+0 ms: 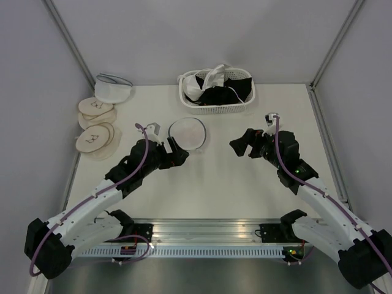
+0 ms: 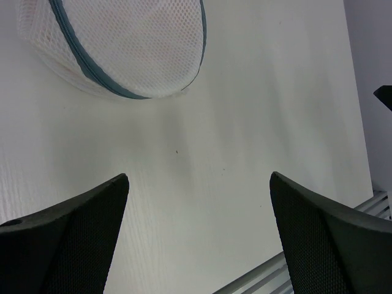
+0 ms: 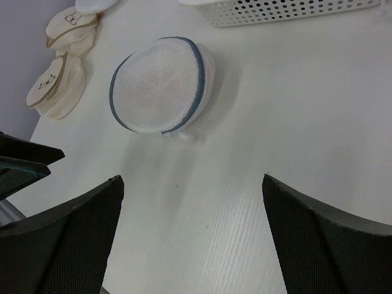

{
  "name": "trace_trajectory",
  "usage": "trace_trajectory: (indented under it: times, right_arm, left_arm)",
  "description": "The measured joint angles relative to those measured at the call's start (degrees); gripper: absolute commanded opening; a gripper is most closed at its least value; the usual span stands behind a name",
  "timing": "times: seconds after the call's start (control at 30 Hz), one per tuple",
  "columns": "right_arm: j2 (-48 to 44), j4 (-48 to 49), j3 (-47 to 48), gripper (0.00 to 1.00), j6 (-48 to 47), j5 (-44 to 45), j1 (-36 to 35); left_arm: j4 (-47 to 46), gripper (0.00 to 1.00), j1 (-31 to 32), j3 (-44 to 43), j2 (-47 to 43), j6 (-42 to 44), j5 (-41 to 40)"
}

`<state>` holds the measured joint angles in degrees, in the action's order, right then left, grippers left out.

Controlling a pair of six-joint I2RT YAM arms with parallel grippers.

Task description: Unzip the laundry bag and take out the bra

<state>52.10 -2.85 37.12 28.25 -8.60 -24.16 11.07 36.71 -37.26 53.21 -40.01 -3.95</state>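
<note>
The laundry bag (image 1: 188, 132) is a round white mesh case with a dark blue-grey zipper around its rim, lying zipped on the table. It shows in the left wrist view (image 2: 122, 46) and the right wrist view (image 3: 160, 86). A faint pink tint inside it suggests the bra, which is otherwise hidden. My left gripper (image 1: 177, 153) is open and empty, just to the near left of the bag, not touching it. My right gripper (image 1: 244, 144) is open and empty, well to the right of the bag.
A white perforated basket (image 1: 217, 92) of black and white garments stands at the back. A white domed bag with grey-blue rim (image 1: 113, 87) and tan padded discs (image 1: 96, 125) lie at the far left. A metal rail (image 1: 208, 236) runs along the near edge.
</note>
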Motion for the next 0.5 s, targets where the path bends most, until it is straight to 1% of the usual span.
trace_trajectory:
  times: [0.17,0.33,0.5]
  right_arm:
    - [0.55,1.18,-0.26,0.98,0.5,-0.92,0.0]
    - [3.87,3.82,-1.31,0.98,0.48,-2.56,-0.46]
    - [7.1,4.39,-3.37,0.98,0.42,-2.19,-2.93]
  left_arm:
    - [-0.2,1.0,-1.64,-0.02,1.2,-0.04,-0.98]
    - [-1.36,1.0,-5.18,-0.63,8.52,-2.12,-3.04]
    - [-4.79,1.0,-5.53,-0.9,14.53,-4.63,-4.96]
